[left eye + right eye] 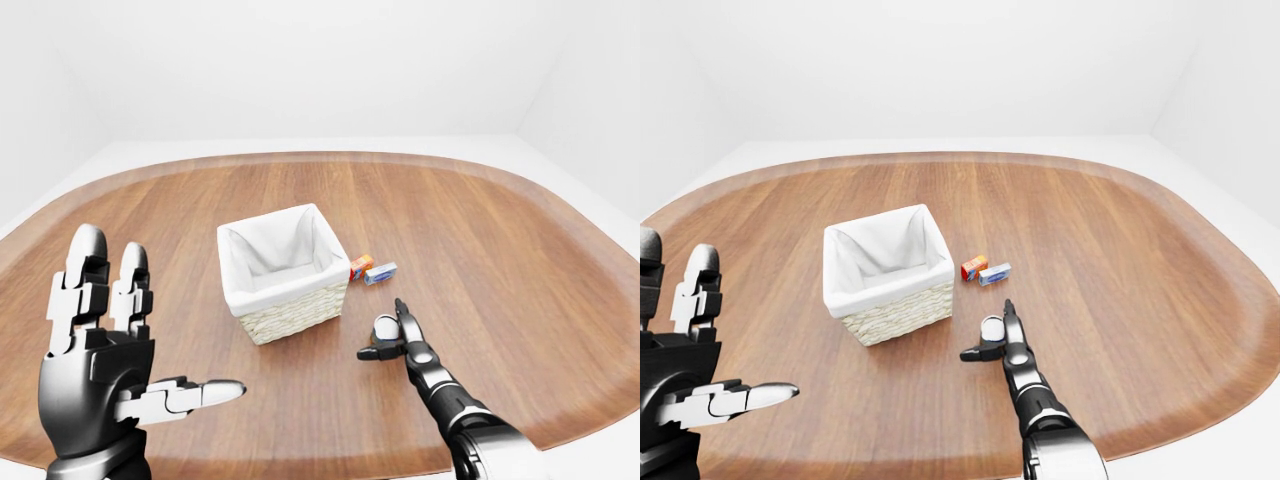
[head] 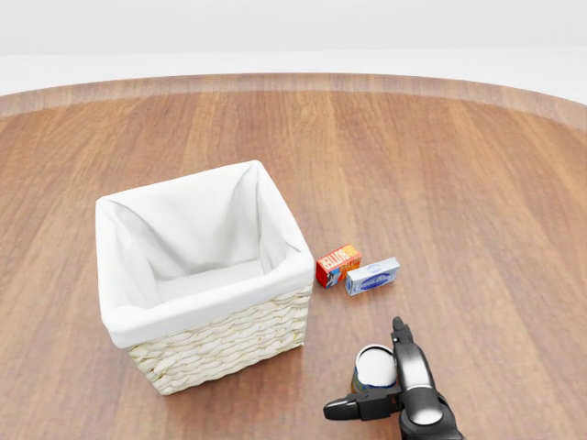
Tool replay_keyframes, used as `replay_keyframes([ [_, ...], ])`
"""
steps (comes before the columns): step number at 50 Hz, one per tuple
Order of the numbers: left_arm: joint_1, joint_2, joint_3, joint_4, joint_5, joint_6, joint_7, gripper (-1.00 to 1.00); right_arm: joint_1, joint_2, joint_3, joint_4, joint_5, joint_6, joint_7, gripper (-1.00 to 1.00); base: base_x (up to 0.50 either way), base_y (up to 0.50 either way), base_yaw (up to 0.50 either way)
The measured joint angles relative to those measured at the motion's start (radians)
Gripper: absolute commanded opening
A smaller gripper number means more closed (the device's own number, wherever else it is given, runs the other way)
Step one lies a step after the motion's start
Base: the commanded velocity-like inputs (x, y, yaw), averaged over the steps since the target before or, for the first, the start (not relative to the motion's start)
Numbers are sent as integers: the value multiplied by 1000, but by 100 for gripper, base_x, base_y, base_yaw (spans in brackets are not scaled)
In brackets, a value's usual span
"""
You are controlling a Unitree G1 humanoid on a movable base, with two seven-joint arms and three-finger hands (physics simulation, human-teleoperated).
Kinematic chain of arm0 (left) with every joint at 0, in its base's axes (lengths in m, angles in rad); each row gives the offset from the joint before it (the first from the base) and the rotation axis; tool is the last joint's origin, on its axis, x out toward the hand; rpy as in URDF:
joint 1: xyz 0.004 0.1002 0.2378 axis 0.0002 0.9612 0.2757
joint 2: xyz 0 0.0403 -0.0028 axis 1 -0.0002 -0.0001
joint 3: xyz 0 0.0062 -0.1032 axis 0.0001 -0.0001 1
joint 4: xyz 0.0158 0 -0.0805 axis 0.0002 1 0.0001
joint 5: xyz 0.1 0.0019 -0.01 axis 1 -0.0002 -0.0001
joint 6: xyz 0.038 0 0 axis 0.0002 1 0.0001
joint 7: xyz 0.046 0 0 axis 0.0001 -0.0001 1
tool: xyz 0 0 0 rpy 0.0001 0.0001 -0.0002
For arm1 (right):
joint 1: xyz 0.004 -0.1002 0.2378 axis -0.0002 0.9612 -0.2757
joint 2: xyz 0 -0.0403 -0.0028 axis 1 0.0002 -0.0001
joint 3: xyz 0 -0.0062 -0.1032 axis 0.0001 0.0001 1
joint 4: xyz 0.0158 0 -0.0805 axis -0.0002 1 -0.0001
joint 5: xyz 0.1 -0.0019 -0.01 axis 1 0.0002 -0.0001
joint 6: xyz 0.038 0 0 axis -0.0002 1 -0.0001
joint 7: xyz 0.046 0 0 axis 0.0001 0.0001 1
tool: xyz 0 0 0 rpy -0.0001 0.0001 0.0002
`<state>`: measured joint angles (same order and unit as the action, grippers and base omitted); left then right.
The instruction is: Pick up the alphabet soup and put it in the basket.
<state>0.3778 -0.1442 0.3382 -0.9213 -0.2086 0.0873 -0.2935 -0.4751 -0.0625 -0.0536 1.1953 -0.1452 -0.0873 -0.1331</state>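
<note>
The alphabet soup can (image 2: 374, 363) stands upright on the wooden table (image 2: 459, 174), white lid up, to the lower right of the basket in the head view. My right hand (image 1: 381, 331) is open. Its straight fingers (image 2: 410, 359) lie along the can's right side and its thumb reaches out under the can's lower left. The fingers are not closed round it. The wicker basket (image 2: 220, 346) with a white cloth liner stands left of the can and looks empty. My left hand (image 1: 140, 340) is open and empty, raised at the lower left of the left-eye view.
A small red box (image 2: 337, 265) and a blue-and-white box (image 2: 372, 276) lie side by side just right of the basket, above the can in the head view. The rounded table edge (image 1: 560, 430) curves past close to my right arm.
</note>
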Motion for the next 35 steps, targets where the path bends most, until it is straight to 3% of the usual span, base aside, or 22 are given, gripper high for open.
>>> replay_keyframes([
  [33, 67, -52, 10, -55, -18, 0, -71, 100, -71, 1, -32, 105, -43, 0, -27, 100, 0, 0, 0],
  [34, 67, -52, 11, -55, -18, 0, -72, 100, -72, 1, -33, 107, -45, 0, -28, 82, 0, 0, 0],
  [35, 68, -53, 11, -56, -19, 0, -73, 100, -73, 1, -34, 108, -48, 0, -30, 82, 0, 0, 0],
])
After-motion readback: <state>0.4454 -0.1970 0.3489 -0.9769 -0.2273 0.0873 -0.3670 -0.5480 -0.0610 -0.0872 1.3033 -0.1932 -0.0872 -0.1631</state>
